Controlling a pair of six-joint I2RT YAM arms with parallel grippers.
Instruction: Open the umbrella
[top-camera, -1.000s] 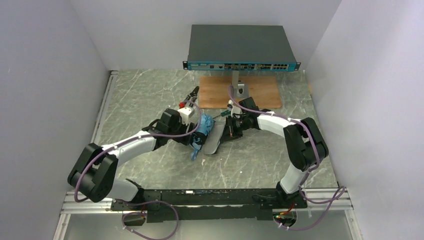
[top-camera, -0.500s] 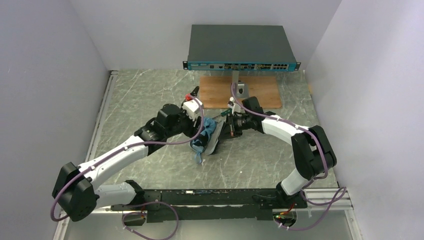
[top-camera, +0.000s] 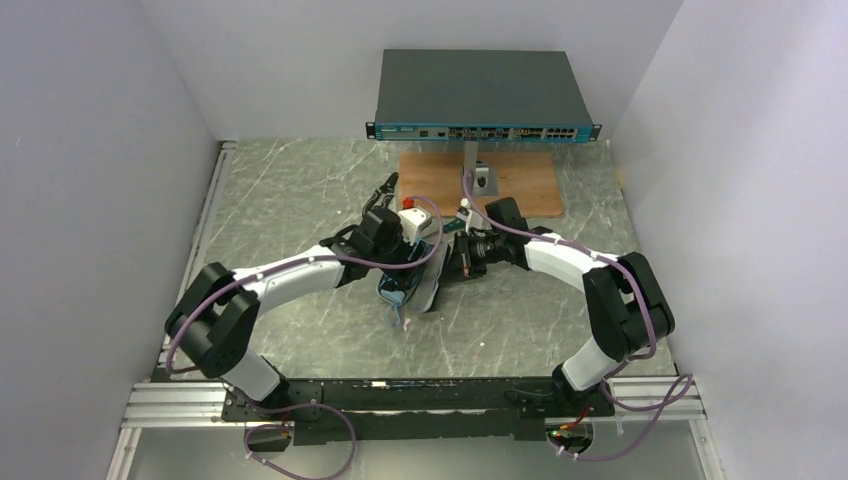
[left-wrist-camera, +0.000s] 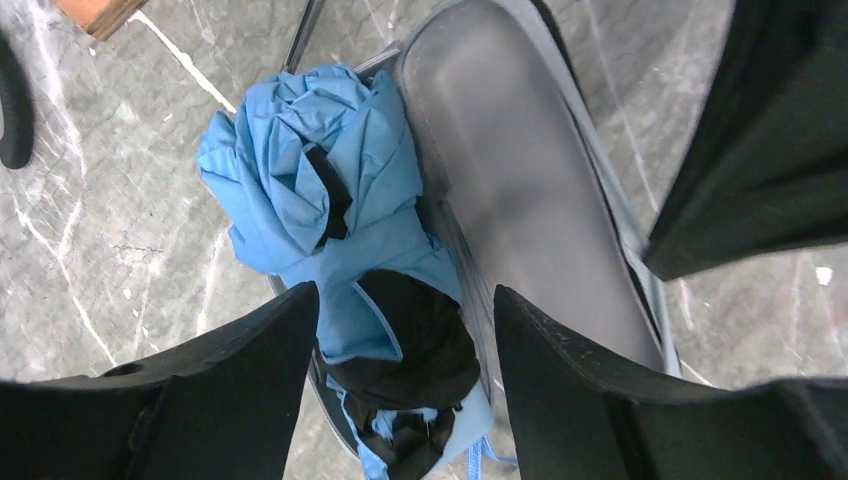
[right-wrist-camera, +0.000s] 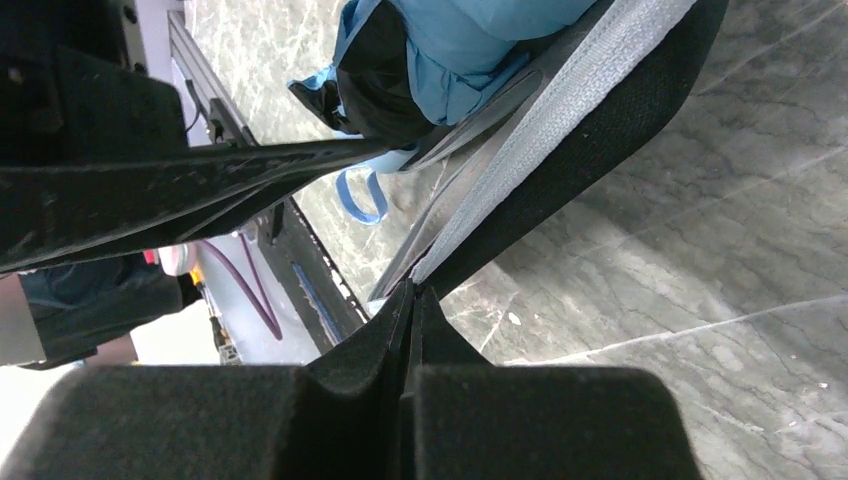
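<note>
The folded umbrella (left-wrist-camera: 320, 190) is a crumpled sky-blue bundle with a black end (left-wrist-camera: 415, 345). It lies in an open black case with a grey lining (left-wrist-camera: 510, 200), at the table's middle (top-camera: 398, 285). My left gripper (left-wrist-camera: 405, 295) is open just above it, one finger on each side of its black end, and it also shows in the top view (top-camera: 408, 258). My right gripper (right-wrist-camera: 412, 292) is shut on the edge of the case's flap (right-wrist-camera: 570, 100) and holds it tilted up. The umbrella (right-wrist-camera: 470, 40) and its blue loop strap (right-wrist-camera: 360, 195) lie beyond that.
A network switch (top-camera: 485, 95) stands on a post over a wooden board (top-camera: 525, 185) at the back. Black-handled pliers (top-camera: 384, 190) lie left of the board, and a green-handled screwdriver (top-camera: 440, 229) lies near the case. White walls close in both sides.
My left arm has swung right and forward, and its gripper has gone from the umbrella's left side to directly over it. The right gripper has kept its hold on the case flap.
</note>
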